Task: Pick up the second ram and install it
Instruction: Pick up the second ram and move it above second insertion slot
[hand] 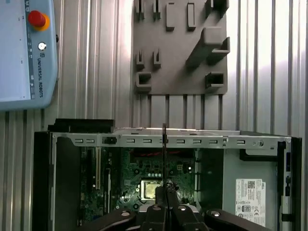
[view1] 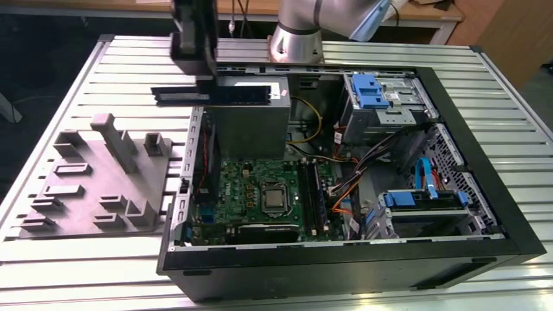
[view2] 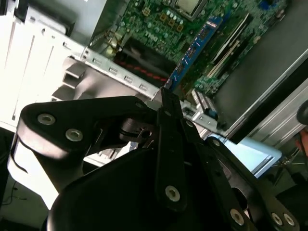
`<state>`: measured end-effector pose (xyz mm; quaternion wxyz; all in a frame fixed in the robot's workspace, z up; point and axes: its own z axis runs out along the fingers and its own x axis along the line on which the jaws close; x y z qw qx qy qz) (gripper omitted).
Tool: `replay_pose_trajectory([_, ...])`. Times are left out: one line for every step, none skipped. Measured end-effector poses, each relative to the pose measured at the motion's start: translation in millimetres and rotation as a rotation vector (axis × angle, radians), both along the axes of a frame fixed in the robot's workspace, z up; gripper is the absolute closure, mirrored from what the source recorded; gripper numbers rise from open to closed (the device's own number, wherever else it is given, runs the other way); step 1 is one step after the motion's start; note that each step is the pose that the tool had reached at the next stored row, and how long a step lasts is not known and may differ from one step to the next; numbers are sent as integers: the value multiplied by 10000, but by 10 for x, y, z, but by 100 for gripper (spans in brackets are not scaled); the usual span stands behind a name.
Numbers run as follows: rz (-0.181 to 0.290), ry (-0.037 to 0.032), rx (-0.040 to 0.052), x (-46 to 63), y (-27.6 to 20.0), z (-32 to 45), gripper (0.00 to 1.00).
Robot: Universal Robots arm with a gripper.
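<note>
My gripper [view1: 204, 79] hangs above the far left corner of the open computer case [view1: 484, 194], shut on the second ram [view1: 233, 94]. The ram is a long flat dark stick held level, over the grey power-supply box [view1: 250, 123]. In the second wrist view the ram [view2: 192, 53] runs out from the black fingers [view2: 168, 144] toward the green motherboard [view2: 154, 24]. In the first wrist view it is a thin dark line [hand: 164, 154] rising from the gripper [hand: 164, 197], over the motherboard [hand: 149, 173]. The dark slot rails [view1: 313, 194] lie beside the processor socket [view1: 274, 197].
A grey moulded fixture tray [view1: 95, 188] lies on the slatted table at the exterior view's left. Inside the case are blue-tabbed drive cages [view1: 376, 91] [view1: 423, 201] and bundled cables [view1: 354, 175]. A teach pendant with a red button [hand: 24, 53] rests on the table.
</note>
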<state>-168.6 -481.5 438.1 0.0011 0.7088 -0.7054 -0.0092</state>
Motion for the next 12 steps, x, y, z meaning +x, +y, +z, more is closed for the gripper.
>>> replay_pose_trajectory([0, 0, 0, 40, 0, -1, 89])
replay_pose_trajectory([0, 0, 0, 79, 0, -3, 89])
replay_pose_trajectory([0, 0, 0, 117, 0, -4, 89])
replay_pose_trajectory([-1, 0, 0, 156, 0, -5, 89])
replay_pose_trajectory([0, 1, -1, 197, 0, -6, 89])
replay_pose_trajectory([0, 1, 0, 236, 0, -7, 89])
replay_pose_trajectory([0, 0, -1, 274, 0, -8, 89])
replay_pose_trajectory([0, 0, 0, 311, 0, -10, 89])
replay_pose_trajectory([0, 0, 0, 349, 0, -11, 89])
replay_pose_trajectory([0, -1, -1, 388, 0, -12, 89])
replay_pose_trajectory([0, 0, 0, 430, 0, -14, 89])
replay_pose_trajectory([0, 0, -1, 469, 0, -15, 89])
